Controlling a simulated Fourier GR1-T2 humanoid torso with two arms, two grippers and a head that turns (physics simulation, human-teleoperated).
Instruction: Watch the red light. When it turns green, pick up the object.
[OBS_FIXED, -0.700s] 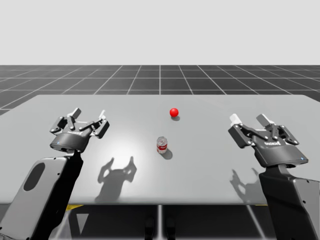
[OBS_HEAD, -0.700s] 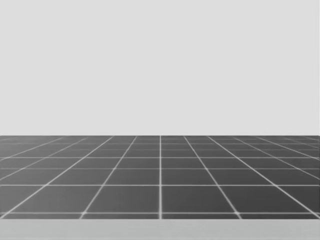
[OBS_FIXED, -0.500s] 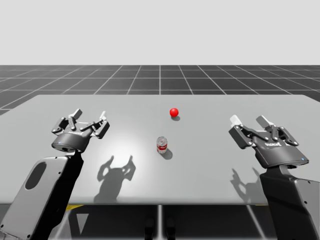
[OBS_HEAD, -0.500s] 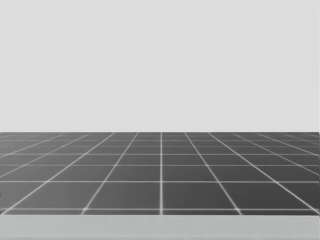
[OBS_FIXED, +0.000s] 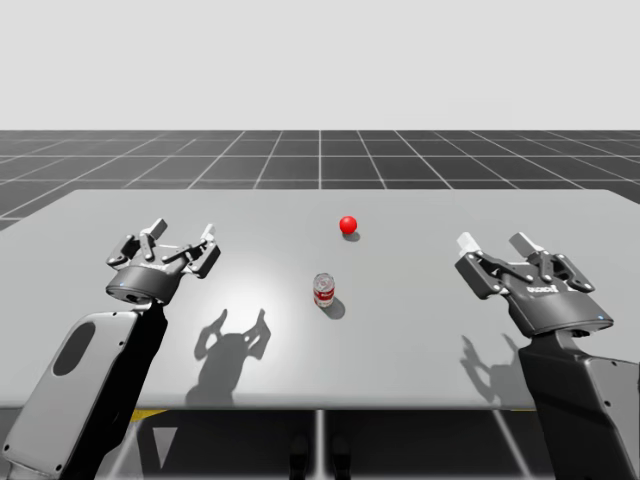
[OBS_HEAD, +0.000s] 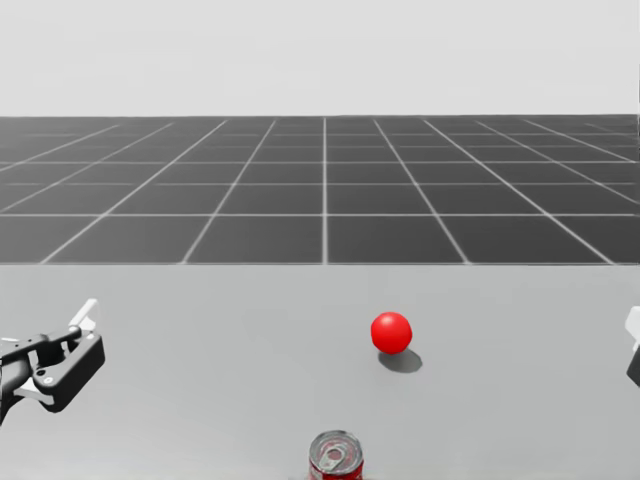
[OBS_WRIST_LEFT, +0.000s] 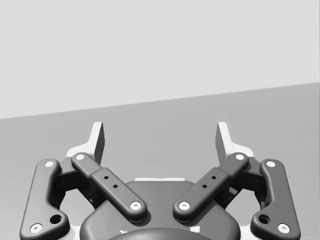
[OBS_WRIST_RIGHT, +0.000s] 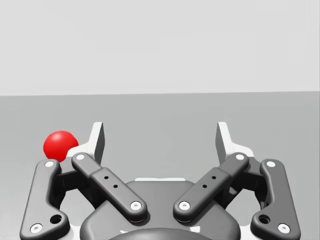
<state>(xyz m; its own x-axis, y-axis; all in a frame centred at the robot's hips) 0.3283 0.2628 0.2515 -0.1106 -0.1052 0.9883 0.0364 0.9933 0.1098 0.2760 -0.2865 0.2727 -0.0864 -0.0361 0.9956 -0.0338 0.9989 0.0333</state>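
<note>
My left gripper (OBS_FIXED: 180, 236) is on my left side. It hangs over the table (OBS_FIXED: 400, 340) with its two fingers spread wide and nothing between them. It is well apart from the little red and silver can (OBS_FIXED: 324, 290), and I think that is on purpose, because I am not allowed to grab yet. The can stands upright in the middle of the table, all by itself. It is the thing I have to pick up (either arm could get to it, I think). Behind it and a bit to the right sits the round light (OBS_FIXED: 348, 225). It is red, not green. My head looks down at it so I can catch the colour change. On my right side, my right gripper (OBS_FIXED: 494, 243) is wide open too. It holds nothing and waits well apart from the can.
</note>
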